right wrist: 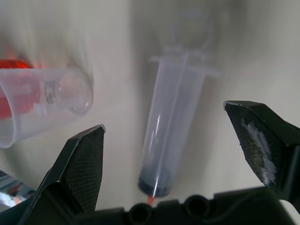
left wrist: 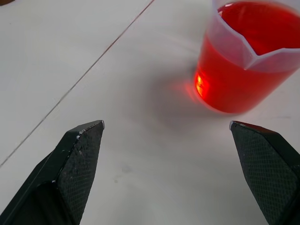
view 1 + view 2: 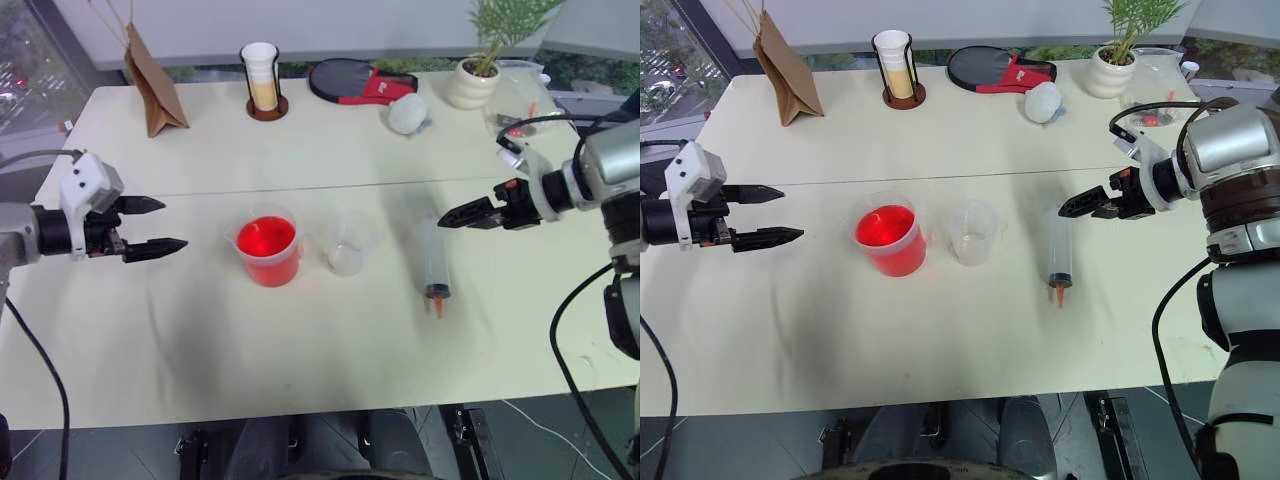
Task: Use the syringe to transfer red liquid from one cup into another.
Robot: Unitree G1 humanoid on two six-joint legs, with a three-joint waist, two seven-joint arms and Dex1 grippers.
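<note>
On the cream table [image 3: 200, 330], seen from the head views, we find the task's things in a row: the larger cup [image 3: 268, 252] full of red liquid [image 3: 266, 238], the smaller clear cup [image 3: 345, 245] just beside it toward the robot's right, and the syringe [image 3: 430, 258] lying flat a little further right, orange tip toward the near edge. Left gripper [image 3: 160, 225] hangs above the table well to the left of the red cup, fingers spread wide, nothing between them. Right gripper [image 3: 1072, 207] reaches in from the right, near the syringe's plunger end but apart from it; from here its fingers overlap and we cannot read the gap. Left wrist view: both fingers [image 2: 77, 157] stand far apart over bare table, the red cup ahead of them, untouched. Right wrist view: the fingers [image 1: 82, 161] are spread wide with the syringe lying between and beyond them, not gripped; barrel looks clear, no red in it; the clear cup sits on its side of the frame with a sliver of red behind. We judge the task barely begun: syringe not yet picked up, nothing drawn, small cup looks empty. All left to do: grasp, draw from the red cup, discharge into the clear one.
</note>
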